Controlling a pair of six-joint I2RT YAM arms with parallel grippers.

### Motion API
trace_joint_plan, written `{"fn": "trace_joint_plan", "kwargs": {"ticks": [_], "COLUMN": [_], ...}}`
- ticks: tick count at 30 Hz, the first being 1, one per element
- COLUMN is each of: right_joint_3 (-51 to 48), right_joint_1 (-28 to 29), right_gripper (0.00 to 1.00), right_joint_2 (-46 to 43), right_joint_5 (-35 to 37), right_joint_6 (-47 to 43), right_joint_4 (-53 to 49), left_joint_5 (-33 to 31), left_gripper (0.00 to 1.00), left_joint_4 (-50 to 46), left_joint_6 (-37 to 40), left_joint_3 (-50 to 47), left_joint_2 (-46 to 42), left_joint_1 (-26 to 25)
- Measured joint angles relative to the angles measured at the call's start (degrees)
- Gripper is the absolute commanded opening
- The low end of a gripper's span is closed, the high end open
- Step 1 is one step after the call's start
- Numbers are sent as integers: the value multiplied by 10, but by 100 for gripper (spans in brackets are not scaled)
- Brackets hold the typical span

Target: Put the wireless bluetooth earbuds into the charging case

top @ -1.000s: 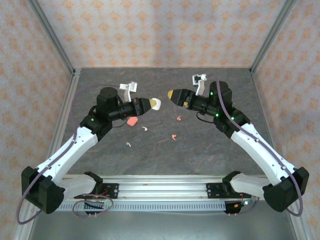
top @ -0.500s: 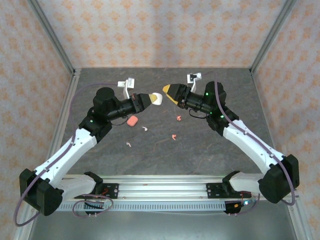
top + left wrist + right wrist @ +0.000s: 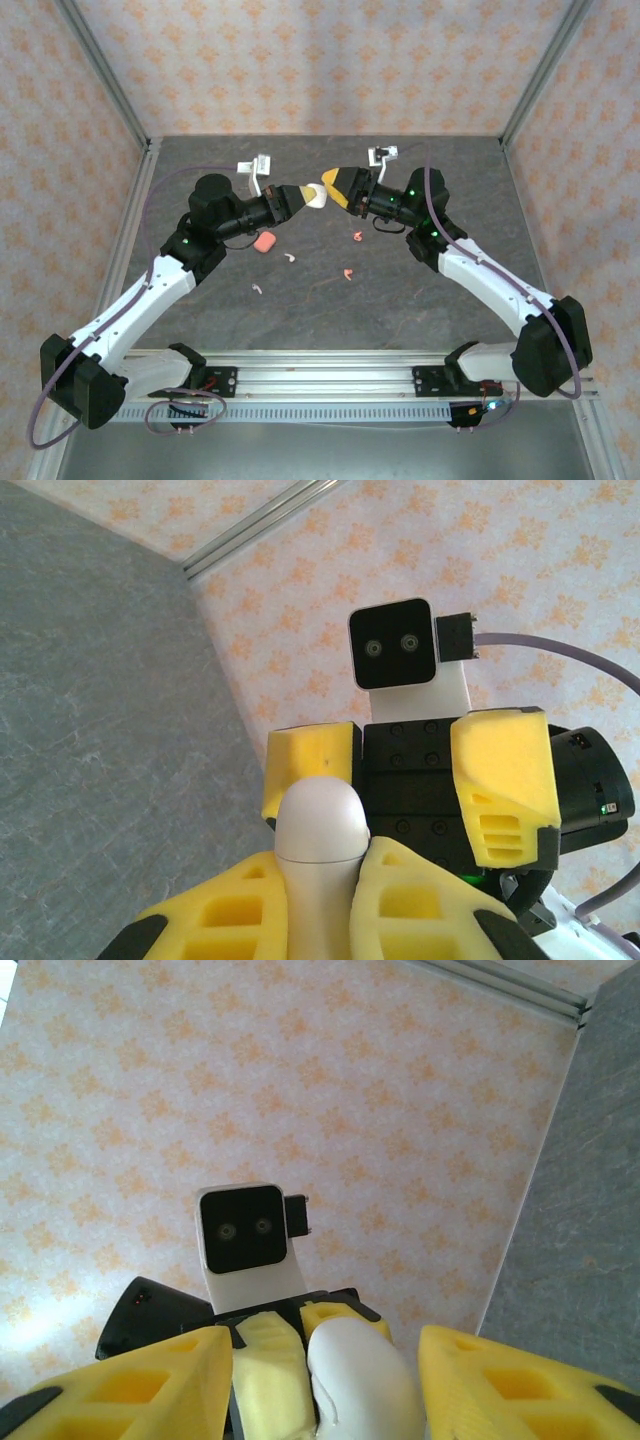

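Both aloft: my left gripper pinches the charging case steady so my spread right gripper, possibly touching, can take it.

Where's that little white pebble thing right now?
In the top view, the white case is clamped in the left gripper above the middle of the table, its tip meeting the open right gripper.
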Motion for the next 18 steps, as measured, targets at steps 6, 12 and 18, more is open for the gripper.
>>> {"fn": "trace_joint_plan", "kwargs": {"ticks": [6, 12, 18], "right_joint_3": [-2, -2, -2], "right_joint_1": [1, 3, 10], "right_gripper": [49, 49, 49], "right_joint_2": [0, 4, 14], "right_joint_5": [-5, -9, -15], "right_joint_6": [7, 7, 7], "right_joint_4": [8, 9, 9], "left_joint_5": [-2, -2, -2], "left_gripper": [4, 4, 4], "left_joint_4": [3, 13, 13], "left_joint_6": [-9, -15, -19], "left_joint_3": [6, 10, 10], "left_joint_2": [0, 2, 3], "left_joint_1": [0, 0, 0]}}
